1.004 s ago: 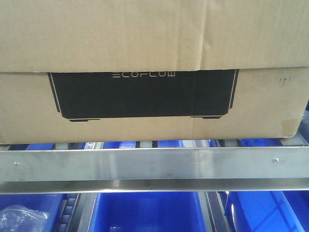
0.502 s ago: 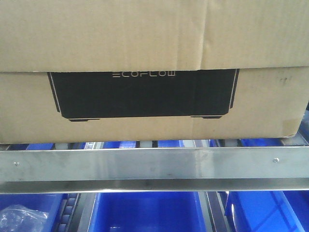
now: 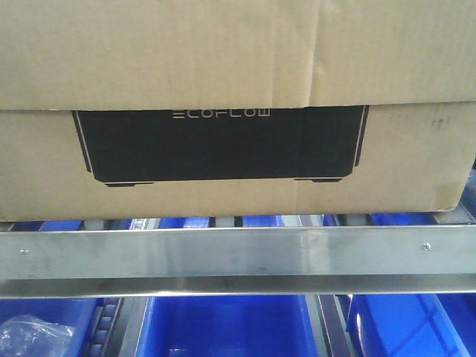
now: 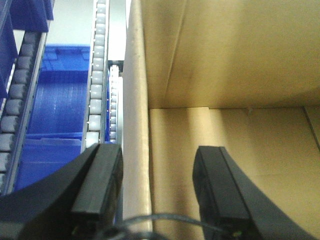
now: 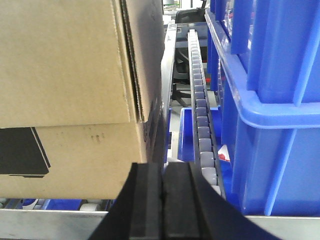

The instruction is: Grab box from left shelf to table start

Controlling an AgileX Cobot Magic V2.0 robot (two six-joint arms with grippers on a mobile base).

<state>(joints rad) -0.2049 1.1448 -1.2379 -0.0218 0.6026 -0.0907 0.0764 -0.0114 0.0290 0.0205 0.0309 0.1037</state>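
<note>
Box (image 3: 238,67) on left shelf (image 3: 238,253), on rollers just behind steel rail, ECOFLOW panel facing camera.

Left tool (image 4: 157,160): fingers apart, astride box side wall; wall stands between pads, nearer the left-hand one, not gripped. Roller track (image 4: 97,75) beyond, left of tool.

Right tool (image 5: 162,172): fingers pressed together, holding nothing. Box corner just ahead, left of tool; blue bin (image 5: 270,100) to its right.
</note>
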